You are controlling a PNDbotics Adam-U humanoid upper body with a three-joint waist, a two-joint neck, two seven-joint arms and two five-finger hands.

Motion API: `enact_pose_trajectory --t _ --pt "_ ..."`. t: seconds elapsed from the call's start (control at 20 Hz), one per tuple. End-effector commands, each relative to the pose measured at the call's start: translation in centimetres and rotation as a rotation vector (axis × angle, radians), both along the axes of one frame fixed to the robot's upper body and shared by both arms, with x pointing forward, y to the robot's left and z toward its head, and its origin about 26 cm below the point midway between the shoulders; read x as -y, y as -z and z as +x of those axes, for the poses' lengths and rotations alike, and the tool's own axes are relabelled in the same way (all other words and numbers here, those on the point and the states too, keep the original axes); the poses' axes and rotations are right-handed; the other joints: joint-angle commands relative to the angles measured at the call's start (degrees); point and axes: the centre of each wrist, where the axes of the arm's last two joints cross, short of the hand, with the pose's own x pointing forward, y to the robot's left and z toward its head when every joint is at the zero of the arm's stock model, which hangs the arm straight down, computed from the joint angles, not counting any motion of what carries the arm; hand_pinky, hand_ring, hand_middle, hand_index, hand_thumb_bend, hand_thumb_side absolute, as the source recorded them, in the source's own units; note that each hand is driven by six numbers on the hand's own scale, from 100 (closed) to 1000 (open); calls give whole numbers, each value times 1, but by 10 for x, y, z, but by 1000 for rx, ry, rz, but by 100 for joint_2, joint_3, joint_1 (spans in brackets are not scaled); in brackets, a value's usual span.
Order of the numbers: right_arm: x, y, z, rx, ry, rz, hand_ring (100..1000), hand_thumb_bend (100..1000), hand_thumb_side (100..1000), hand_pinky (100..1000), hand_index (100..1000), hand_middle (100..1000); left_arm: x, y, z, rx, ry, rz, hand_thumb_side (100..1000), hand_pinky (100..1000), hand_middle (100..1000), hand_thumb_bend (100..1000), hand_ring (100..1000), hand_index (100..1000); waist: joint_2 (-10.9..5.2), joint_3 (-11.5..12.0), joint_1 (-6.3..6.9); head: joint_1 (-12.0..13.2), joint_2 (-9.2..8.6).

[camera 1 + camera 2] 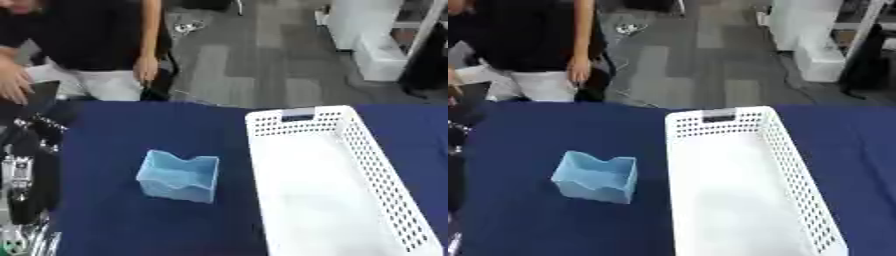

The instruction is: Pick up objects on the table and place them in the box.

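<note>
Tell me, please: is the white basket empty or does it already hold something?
Empty. The white basket shows only its bare white floor; the light blue object sits outside, on the blue cloth left of it.

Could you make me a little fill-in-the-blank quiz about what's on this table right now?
1. The tablecloth covering the table is dark ____.
2. The light blue container sits to the ____ of the white basket, as the robot sees it.
3. The white basket's walls are dotted with small ____.
4. Right now the white basket holds ____.

Missing words: blue; left; holes; nothing
</note>
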Motion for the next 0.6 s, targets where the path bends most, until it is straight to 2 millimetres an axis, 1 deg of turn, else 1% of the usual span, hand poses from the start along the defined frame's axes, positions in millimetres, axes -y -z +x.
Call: enact_pose_trajectory --t 0.05,0.45,0.6 --pt "1 -5 -2 37 7 -17 827 100 926 804 852 870 1 -8 0 24 15 14 801 818 887 100 851 882 -71 -2 -9 -42 -123" --pt "1 -3 -3 32 9 -17 821 100 920 796 849 866 1 -8 1 23 19 16 797 819 888 100 852 882 -101 -9 -13 37 -216" --pt "1 -3 -3 30 10 -16 820 100 919 794 848 865 0 -8 1 21 18 18 794 818 888 100 852 882 -113 -3 -16 136 -197"
